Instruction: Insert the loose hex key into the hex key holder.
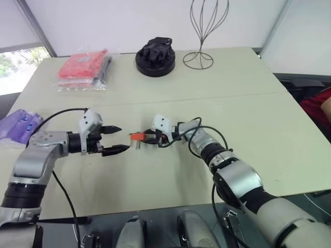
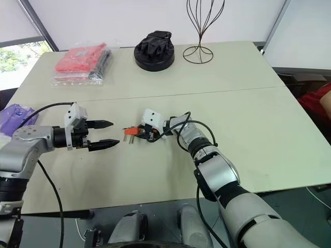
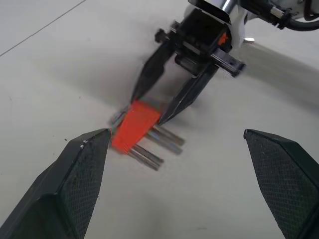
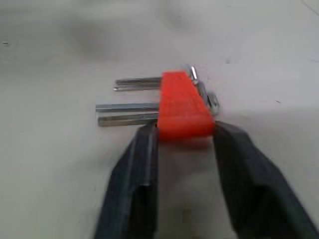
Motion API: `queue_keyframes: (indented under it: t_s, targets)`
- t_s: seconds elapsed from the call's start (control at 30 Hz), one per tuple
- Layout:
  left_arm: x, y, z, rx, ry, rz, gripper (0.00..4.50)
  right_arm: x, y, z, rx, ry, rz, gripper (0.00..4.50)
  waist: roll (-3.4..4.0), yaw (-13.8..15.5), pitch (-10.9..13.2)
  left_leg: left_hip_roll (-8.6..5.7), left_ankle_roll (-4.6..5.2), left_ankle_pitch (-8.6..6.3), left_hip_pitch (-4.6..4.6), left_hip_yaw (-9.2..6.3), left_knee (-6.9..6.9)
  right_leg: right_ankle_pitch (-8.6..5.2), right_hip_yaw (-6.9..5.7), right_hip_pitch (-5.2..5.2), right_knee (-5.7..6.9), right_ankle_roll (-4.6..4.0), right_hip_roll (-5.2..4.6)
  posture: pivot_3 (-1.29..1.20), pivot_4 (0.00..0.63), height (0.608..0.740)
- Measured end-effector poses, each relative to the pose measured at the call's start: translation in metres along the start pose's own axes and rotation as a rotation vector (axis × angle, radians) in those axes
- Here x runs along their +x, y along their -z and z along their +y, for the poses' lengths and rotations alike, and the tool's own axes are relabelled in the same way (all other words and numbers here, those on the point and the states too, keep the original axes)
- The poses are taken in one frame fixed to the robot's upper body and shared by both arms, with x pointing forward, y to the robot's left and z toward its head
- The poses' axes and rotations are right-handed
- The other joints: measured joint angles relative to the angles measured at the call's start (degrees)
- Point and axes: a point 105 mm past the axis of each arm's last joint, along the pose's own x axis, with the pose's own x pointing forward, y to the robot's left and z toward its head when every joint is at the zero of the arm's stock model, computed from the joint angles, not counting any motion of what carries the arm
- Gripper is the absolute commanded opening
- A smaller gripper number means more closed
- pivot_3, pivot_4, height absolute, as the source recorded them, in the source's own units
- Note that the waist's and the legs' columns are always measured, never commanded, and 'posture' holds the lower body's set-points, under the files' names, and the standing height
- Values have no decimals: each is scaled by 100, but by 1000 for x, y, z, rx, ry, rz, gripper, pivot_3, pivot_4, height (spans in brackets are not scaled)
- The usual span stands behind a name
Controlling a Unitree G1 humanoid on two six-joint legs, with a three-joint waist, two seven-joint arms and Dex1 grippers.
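right gripper (image 4: 182,137) is clamping the orange holder (image 4: 182,107) between both fingers on the table (image 1: 207,77); left gripper (image 1: 116,139) is hovering nearby, jaws spread wide, grasping nothing.

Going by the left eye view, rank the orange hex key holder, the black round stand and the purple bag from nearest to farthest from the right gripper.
1. hex key holder: between the right gripper fingers.
2. black round stand: far side of the table.
3. purple bag: table's left edge, farthest.
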Motion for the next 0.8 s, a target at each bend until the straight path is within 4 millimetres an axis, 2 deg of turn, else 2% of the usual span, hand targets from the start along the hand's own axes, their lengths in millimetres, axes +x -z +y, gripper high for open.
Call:
queue_keyframes:
  t_s: [0.2,0.3,0.4,0.5,0.67,0.8]
  targets:
    - [1,0,0,-4,-6,-7,4500,-4,1,-4,-30,20,6,990,0,13,0,-2,-2,1,0,0,0,0,-1,0,0,0,-3,0,150,740]
    - [6,-8,6,-3,-8,-40,4500,-18,-2,-15,-143,36,44,990,1,51,1,-8,-13,7,-7,2,1,0,-5,0,-2,0,-9,0,150,740]
    - [11,-17,14,-15,-14,-87,4500,-50,-15,-35,-357,30,104,990,1,85,1,-13,-13,7,-9,5,2,0,-7,0,-4,0,-11,0,150,740]
    - [21,-25,20,-44,-8,-157,4500,-78,-41,-48,-608,18,137,990,1,78,1,-10,-13,7,-9,5,-1,0,-8,-1,-5,1,-9,0,150,740]
    - [49,-44,19,-79,41,-283,4500,-130,-81,-70,-1185,28,345,990,0,65,3,-11,-12,7,-10,11,-2,0,-3,-8,-4,0,-7,0,150,740]
    - [76,-50,17,-106,74,-351,4500,-151,-97,-72,-1420,-3,386,990,-1,49,3,-11,-12,7,-10,20,-1,0,1,-9,-7,0,-4,0,150,740]
